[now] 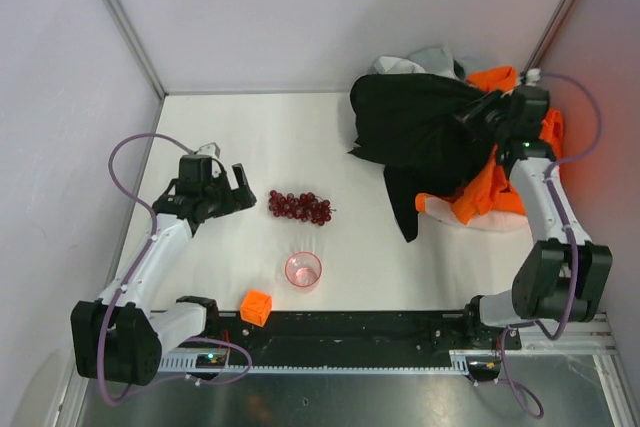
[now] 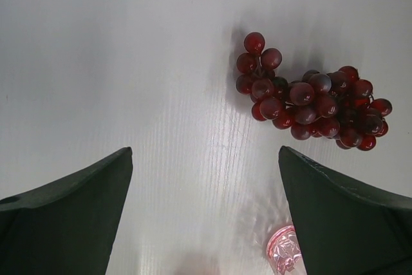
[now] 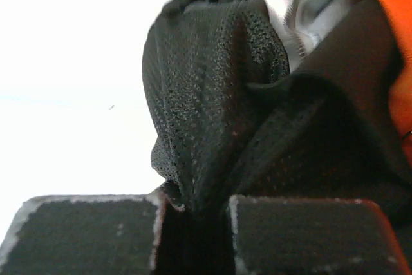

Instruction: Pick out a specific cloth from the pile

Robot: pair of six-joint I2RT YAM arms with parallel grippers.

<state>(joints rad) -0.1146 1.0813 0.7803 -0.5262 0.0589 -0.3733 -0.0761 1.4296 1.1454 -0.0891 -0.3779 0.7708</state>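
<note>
The pile point(image 1: 440, 147) lies at the back right: a large black garment point(image 1: 410, 127), an orange one point(image 1: 480, 192) and a pale grey piece point(image 1: 420, 59). My right gripper point(image 1: 478, 112) sits at the black garment's right edge. In the right wrist view its jaws point(image 3: 193, 207) are shut on a fold of black mesh fabric point(image 3: 212, 94) that bunches up above the pads. I cannot tell whether this fold is the small cloth or part of the large garment. My left gripper point(image 1: 225, 187) hovers open over bare table point(image 2: 206, 178), holding nothing.
A bunch of dark red grapes point(image 1: 299, 206) lies mid-table, just right of the left gripper point(image 2: 309, 101). A pink cup point(image 1: 303, 270) stands nearer the front point(image 2: 283, 249), and an orange cube point(image 1: 257, 306) sits by the front rail. Walls close in on the left, back and right.
</note>
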